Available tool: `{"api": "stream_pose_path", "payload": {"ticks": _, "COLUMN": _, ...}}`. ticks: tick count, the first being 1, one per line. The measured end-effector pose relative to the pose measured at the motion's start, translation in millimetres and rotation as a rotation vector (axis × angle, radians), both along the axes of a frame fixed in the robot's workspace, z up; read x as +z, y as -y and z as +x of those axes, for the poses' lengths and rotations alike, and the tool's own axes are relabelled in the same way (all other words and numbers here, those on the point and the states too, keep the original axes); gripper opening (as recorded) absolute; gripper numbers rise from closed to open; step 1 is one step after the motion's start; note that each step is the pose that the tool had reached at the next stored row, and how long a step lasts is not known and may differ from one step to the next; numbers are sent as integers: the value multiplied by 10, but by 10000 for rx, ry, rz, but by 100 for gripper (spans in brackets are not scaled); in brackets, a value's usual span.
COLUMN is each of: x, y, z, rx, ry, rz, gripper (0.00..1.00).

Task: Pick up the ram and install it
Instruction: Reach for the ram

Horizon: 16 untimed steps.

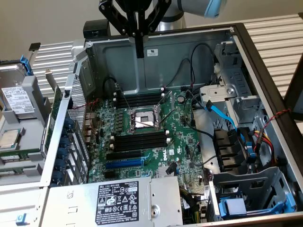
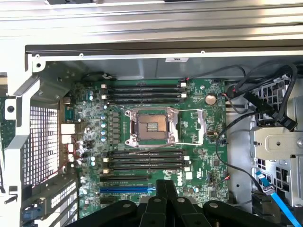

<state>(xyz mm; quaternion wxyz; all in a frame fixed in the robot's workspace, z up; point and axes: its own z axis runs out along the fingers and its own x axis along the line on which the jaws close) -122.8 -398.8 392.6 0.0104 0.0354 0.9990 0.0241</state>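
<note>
In the exterior view, my claw (image 1: 139, 51) hangs at the top centre of the frame, above the back wall of the open computer case (image 1: 265, 71). Its fingers are pressed together into one dark bar, with nothing gripped between them. The circuit board (image 1: 182, 142) fills the middle of the frame, with the square chip socket (image 1: 144, 119) between two banks of black slots (image 1: 140, 140). At centre left, just outside the case wall, a long narrow green strip stands on edge. I take it for an expansion card, though I cannot be sure. It is well apart from the claw.

In the wrist view, the claw (image 2: 166, 185) sits at bottom centre, fingers closed on each other. It is over the blue slot (image 2: 125, 189) at the board's near edge. The socket (image 2: 150, 126) is mid-frame.
</note>
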Motion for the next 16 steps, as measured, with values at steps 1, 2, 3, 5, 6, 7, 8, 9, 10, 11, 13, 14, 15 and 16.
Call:
{"api": "stream_pose_path", "payload": {"ticks": 1, "x": 0, "y": 0, "z": -12, "rx": 0, "ry": 0, "rz": -1, "gripper": 11}}
{"api": "stream_pose_path", "payload": {"ticks": 2, "x": 1, "y": 0, "z": -29, "rx": 1, "ry": -1, "rz": -2, "gripper": 11}}
{"api": "stream_pose_path", "payload": {"ticks": 3, "x": 1, "y": 0, "z": -51, "rx": 1, "ry": -1, "rz": -2, "gripper": 11}}
{"api": "stream_pose_path", "payload": {"ticks": 5, "x": 1, "y": 0, "z": -101, "rx": 5, "ry": -1, "rz": -2, "gripper": 11}}
{"api": "stream_pose_path", "payload": {"ticks": 6, "x": 1, "y": 0, "z": -133, "rx": 12, "ry": -1, "rz": -2, "gripper": 11}}
{"api": "stream_pose_path", "payload": {"ticks": 7, "x": 0, "y": 0, "z": -166, "rx": 22, "ry": -1, "rz": -2, "gripper": 11}}
{"api": "stream_pose_path", "payload": {"ticks": 8, "x": 0, "y": 0, "z": -198, "rx": 34, "ry": 0, "rz": -1, "gripper": 11}}
{"api": "stream_pose_path", "payload": {"ticks": 9, "x": 0, "y": 0, "z": -234, "rx": 43, "ry": 0, "rz": -1, "gripper": 11}}
{"api": "stream_pose_path", "payload": {"ticks": 10, "x": 1, "y": 0, "z": -274, "rx": 51, "ry": -1, "rz": -2, "gripper": 11}}
{"api": "stream_pose_path", "payload": {"ticks": 11, "x": 1, "y": 0, "z": -317, "rx": 59, "ry": -1, "rz": -2, "gripper": 11}}
{"api": "stream_pose_path", "payload": {"ticks": 13, "x": 1, "y": 0, "z": -395, "rx": 76, "ry": -1, "rz": -2, "gripper": 11}}
{"api": "stream_pose_path", "payload": {"ticks": 14, "x": 1, "y": 0, "z": -434, "rx": 85, "ry": -1, "rz": -2, "gripper": 11}}
{"api": "stream_pose_path", "payload": {"ticks": 15, "x": 1, "y": 0, "z": -476, "rx": 95, "ry": -1, "rz": -2, "gripper": 11}}
{"api": "stream_pose_path", "payload": {"ticks": 16, "x": 0, "y": 0, "z": -512, "rx": 105, "ry": -1, "rz": -2, "gripper": 11}}
